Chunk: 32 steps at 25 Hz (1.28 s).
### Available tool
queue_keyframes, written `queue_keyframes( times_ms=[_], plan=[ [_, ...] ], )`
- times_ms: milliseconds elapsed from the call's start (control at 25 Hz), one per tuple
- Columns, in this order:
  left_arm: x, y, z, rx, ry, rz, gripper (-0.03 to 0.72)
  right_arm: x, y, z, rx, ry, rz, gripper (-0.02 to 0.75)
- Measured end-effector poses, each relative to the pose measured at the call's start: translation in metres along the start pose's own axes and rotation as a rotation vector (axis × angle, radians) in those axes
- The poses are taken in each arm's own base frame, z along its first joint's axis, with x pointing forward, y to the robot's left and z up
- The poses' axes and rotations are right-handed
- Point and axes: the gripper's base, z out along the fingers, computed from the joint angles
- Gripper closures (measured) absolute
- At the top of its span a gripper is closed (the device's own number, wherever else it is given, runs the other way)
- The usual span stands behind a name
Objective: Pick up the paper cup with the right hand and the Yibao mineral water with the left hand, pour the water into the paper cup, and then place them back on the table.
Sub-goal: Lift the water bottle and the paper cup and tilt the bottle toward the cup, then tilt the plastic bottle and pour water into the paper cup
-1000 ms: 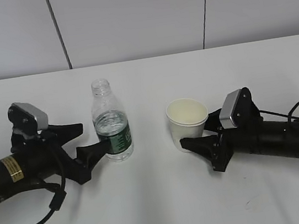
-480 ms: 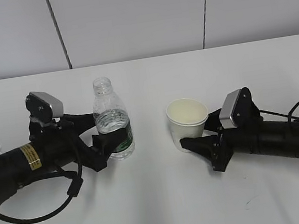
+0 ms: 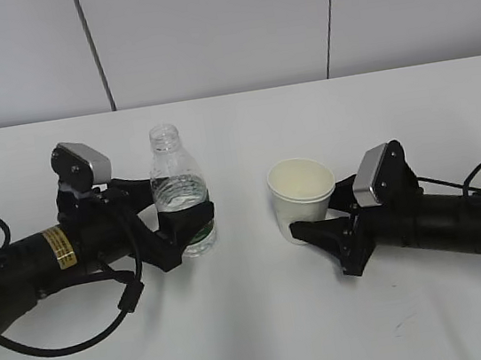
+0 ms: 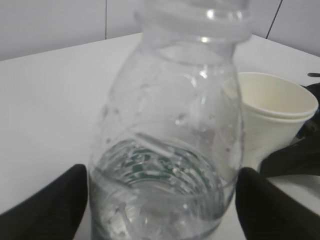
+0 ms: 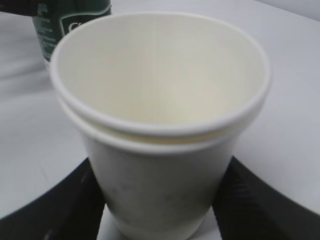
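Our left hand (image 3: 178,225) just slid in, fingers now spread around the bottle (image 3: 178,191). Right hand (image 3: 318,218) fingers already grip the cup (image 3: 301,196), so we'd say squeezing the bottle comes next.

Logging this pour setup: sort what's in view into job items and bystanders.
Job items:
- Yibao mineral water, between left gripper fingers
- paper cup, apparently two nested, between right gripper fingers
- table

Bystanders:
- left arm's cable
- wall panels

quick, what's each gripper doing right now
Left gripper: open, fingers either side of the Yibao mineral water.
Right gripper: closed on the paper cup.
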Motion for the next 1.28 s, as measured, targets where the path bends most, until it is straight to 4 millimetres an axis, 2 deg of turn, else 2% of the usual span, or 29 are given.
queue_keyframes(
  times_ms=[240, 480, 960, 1280],
  plan=[
    [-0.0003, 0.0004, 0.0008, -0.016, -0.003, -0.009, 0.148, 0.0, 0.0003, 0.0, -0.004, 0.0, -0.002, 0.262],
    [-0.0008, 0.0021, 0.0007, -0.035, -0.009, -0.018, 0.234, 0.0, 0.0007, 0.0, -0.007, 0.0, -0.003, 0.262],
    [-0.0008, 0.0025, 0.0007, -0.039, -0.009, -0.02, 0.339, 0.0002, 0.0025, 0.0, -0.027, 0.002, -0.012, 0.262],
    [-0.0004, 0.0027, 0.0008, -0.042, -0.007, 0.004, 0.353, -0.0033, 0.008, -0.0011, -0.097, -0.001, -0.053, 0.262]
  ],
)
